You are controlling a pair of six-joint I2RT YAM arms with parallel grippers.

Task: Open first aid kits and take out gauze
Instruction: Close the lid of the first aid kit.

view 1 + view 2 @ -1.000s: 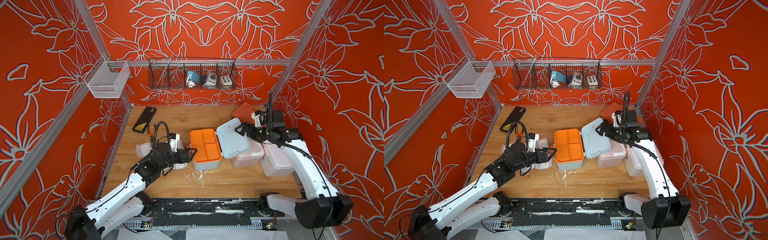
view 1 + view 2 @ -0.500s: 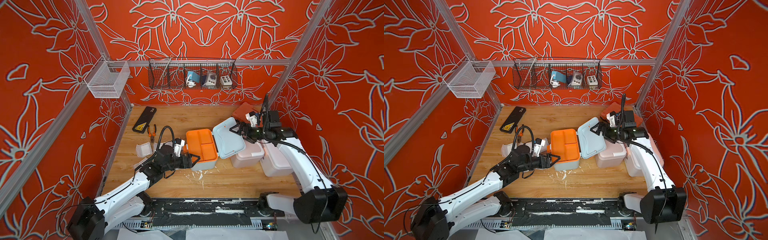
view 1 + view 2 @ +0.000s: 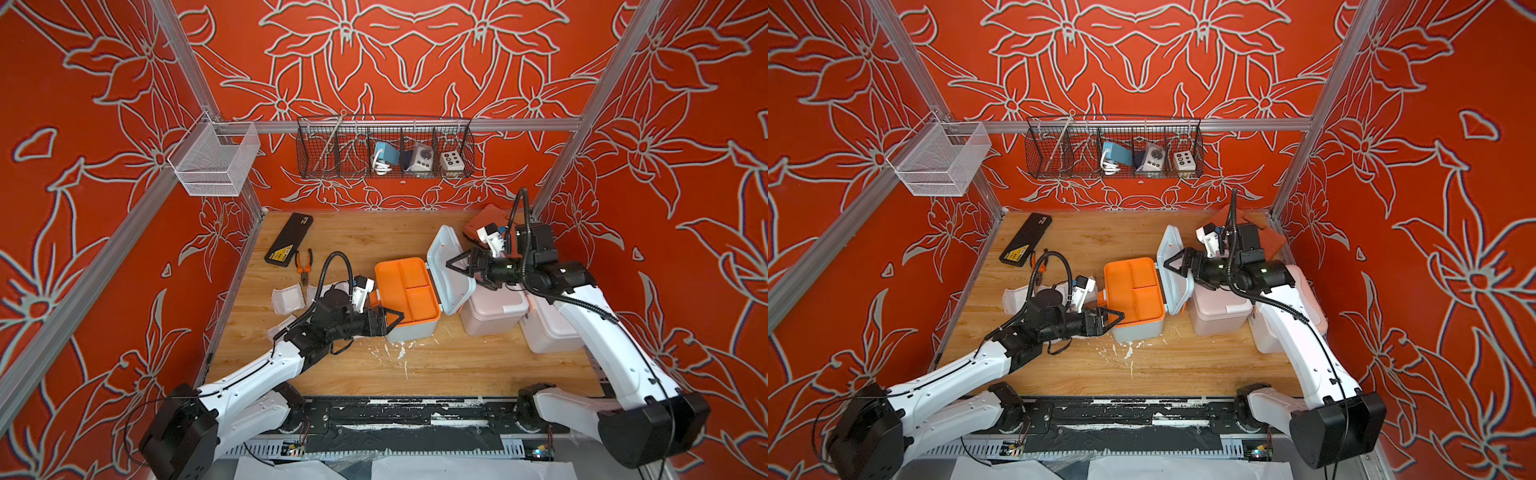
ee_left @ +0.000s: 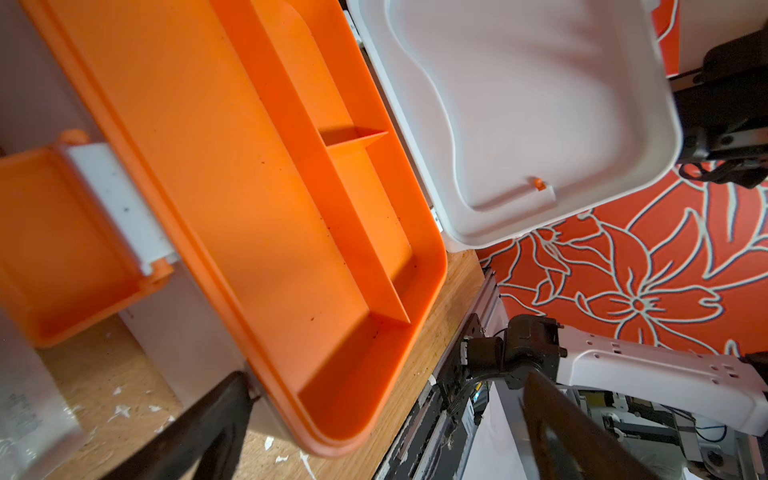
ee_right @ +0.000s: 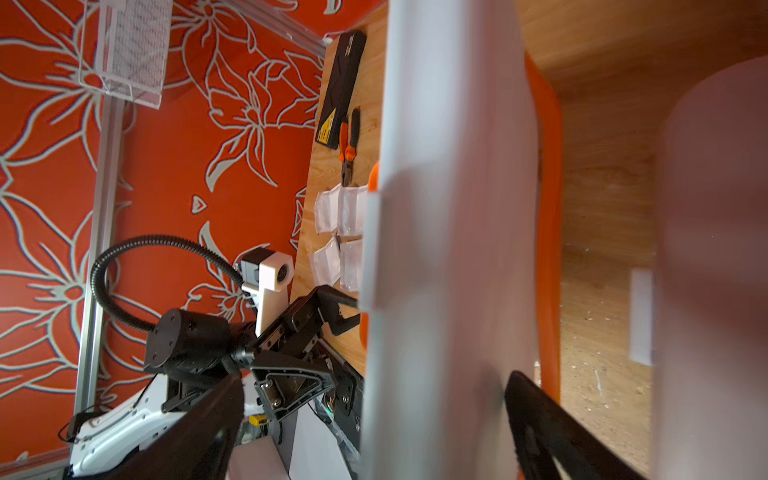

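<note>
Gauze packets (image 3: 286, 300) lie on the desk (image 3: 457, 365) beside the open blue-grey kit (image 3: 409, 291). The pink kit (image 3: 492, 309) and the white kit (image 3: 544, 332) look shut and wait their turn. The left pincer (image 3: 395, 323) and the right pincer (image 3: 457, 270) are spread wide, holding nothing.

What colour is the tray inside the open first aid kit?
Orange tray; clearest in the left wrist view.

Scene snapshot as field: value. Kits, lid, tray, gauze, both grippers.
open kit: blue-grey, lid raised
orange tray: seated on top, compartments empty
second kit: lid closed
third kit: lid closed
gauze packets: on table beside open kit, outside any kit
left gripper: open, straddling open kit's near corner
right gripper: open, lid edge between jaws; contact unclear
</note>
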